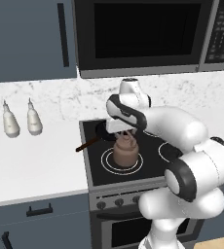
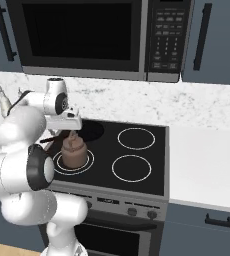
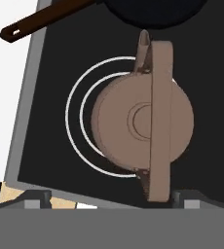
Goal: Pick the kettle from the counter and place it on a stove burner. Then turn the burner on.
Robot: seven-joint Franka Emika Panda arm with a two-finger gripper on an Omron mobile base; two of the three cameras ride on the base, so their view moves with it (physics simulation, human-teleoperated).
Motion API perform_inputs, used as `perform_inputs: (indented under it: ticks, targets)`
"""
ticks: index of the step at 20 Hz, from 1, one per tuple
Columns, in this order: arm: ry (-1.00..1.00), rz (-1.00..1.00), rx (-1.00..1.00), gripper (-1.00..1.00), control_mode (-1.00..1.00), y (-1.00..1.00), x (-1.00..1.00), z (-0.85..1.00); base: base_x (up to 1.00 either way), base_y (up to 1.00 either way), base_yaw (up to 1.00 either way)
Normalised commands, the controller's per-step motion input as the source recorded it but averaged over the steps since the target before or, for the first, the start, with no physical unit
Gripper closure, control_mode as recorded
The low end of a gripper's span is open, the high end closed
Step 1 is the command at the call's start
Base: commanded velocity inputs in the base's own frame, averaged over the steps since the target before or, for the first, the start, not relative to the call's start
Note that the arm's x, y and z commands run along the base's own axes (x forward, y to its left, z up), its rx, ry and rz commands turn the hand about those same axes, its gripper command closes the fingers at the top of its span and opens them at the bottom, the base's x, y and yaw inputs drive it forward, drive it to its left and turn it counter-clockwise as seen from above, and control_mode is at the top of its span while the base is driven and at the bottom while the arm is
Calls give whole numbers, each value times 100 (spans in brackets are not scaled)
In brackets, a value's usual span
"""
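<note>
The brown-copper kettle (image 1: 125, 152) (image 2: 73, 151) stands upright on the stove's front left burner (image 1: 107, 163) (image 3: 74, 114). From above, in the hand view, the kettle (image 3: 133, 121) shows its round lid knob, arched handle and short spout. My gripper (image 1: 124, 133) (image 2: 70, 132) (image 3: 111, 200) hangs just above the kettle's handle, open. Its fingertips (image 3: 37, 198) stand wide apart and grip nothing. The white marbled counter (image 1: 31, 163) lies left of the stove.
A dark pan (image 1: 103, 132) (image 2: 90, 130) with a brown handle (image 3: 46, 22) sits on the back left burner, close behind the kettle. Two white bottles (image 1: 10, 122) stand on the left counter. Stove knobs (image 1: 119, 202) line the front panel. A microwave (image 1: 143, 34) hangs above.
</note>
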Motion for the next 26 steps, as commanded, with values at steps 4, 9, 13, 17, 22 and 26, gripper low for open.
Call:
perform_inputs:
  ticks: [4, 9, 13, 17, 22, 26]
  targets:
    - [-14, -2, 0, -100, -100, 26, -100, 0, 0, 0, 0]
    - [-17, -2, 0, -100, -100, 42, -100, 0, 0, 0, 0]
    - [-22, 0, -2, -100, -100, 63, -92, 0, 0, 0, 0]
    - [-25, 0, -1, -100, -100, 65, -68, 0, 0, 0, 0]
    - [-26, 0, 0, -100, -100, 49, -40, -2, 0, 0, 0]
    - [-27, -2, 0, -100, -100, 11, -20, -24, 0, 0, 0]
